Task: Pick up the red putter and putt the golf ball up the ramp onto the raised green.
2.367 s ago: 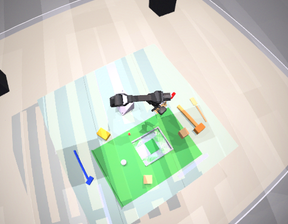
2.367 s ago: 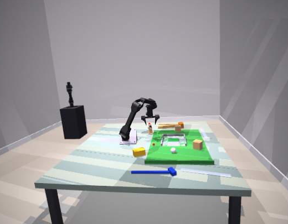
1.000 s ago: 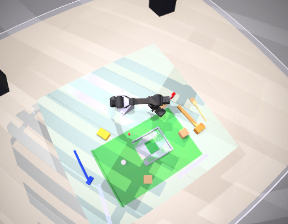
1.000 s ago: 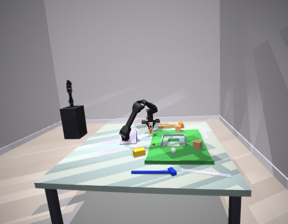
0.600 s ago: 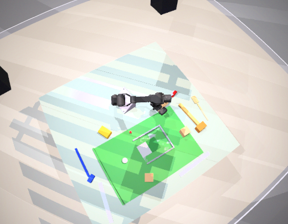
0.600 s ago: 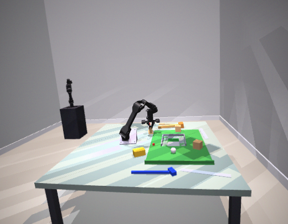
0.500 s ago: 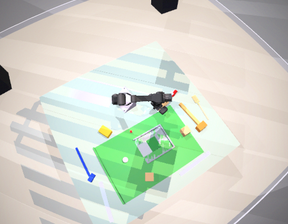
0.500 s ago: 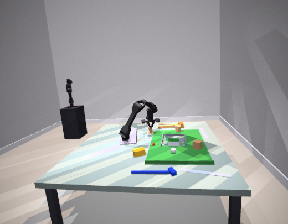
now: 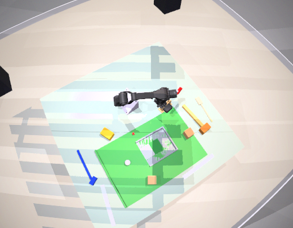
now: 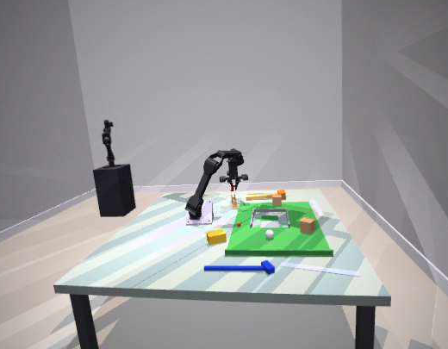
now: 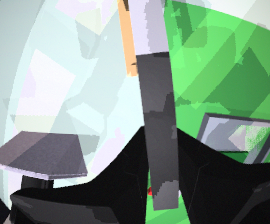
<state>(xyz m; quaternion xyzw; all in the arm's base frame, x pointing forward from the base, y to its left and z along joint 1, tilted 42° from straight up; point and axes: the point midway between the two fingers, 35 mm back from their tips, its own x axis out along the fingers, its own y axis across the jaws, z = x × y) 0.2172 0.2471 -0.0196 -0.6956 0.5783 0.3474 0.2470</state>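
Observation:
The red putter has a red head (image 9: 179, 90) (image 10: 232, 189), a pale shaft (image 11: 149, 25) and a dark grip (image 11: 157, 95). My gripper (image 10: 235, 187) (image 11: 155, 130) is shut on the dark grip, above the wooden stand (image 10: 234, 203) (image 11: 128, 45). Whether the putter still touches the stand is unclear. In the top view the arm hides the fingers and most of the putter. The white golf ball (image 9: 127, 162) (image 10: 270, 234) lies on the green mat (image 9: 112, 168) (image 10: 245, 241). A grey-edged structure (image 9: 171, 138) (image 10: 270, 209) stands on the mat, with green inside; ramp and raised green are hard to tell apart.
Wooden blocks (image 9: 151, 179) (image 9: 188, 133) stand on the mat. An orange mallet (image 9: 204, 128) (image 10: 282, 195) and a thin wooden tool (image 9: 204, 108) lie beyond it. A yellow block (image 9: 107, 134) (image 10: 216, 237) and a blue putter (image 9: 93, 180) (image 10: 268, 267) lie beside the mat.

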